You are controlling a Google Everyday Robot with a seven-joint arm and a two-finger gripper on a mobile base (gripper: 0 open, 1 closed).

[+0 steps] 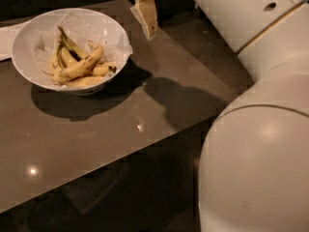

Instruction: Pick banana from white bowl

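In the camera view, the step in hand was the approach: nothing had been grasped, and the claw [149, 30] hung in the air over the far right corner of the desk [101, 129], pointing down and a little toward the right edge. It was near the right rim of the white bowl [19, 47] but outside it and clear of it. Whether the claw was released or clenched could not be told from this angle, though it plainly carried nothing. The bowl stood toward the far left corner of the desk, lined with crinkled paper [104, 30], and held several bananas heaped together. The banana [77, 67] wanted seemed to be the curved yellow one lying uppermost, slanting across the heap, with a bunch [65, 52] joined at a dark stem behind it and other fruit touching it below and to the right. The white bulk of the robot's arm [260, 153] filled the near right of the picture, beyond the desk's right edge. By my judgement the next move called for carrying the claw leftward over the rim, lining it up across the banana's short width about its middle, and lowering it without catching the paper or the neighbouring fruit, since the pieces lay so close that a careless closing might take two at once.
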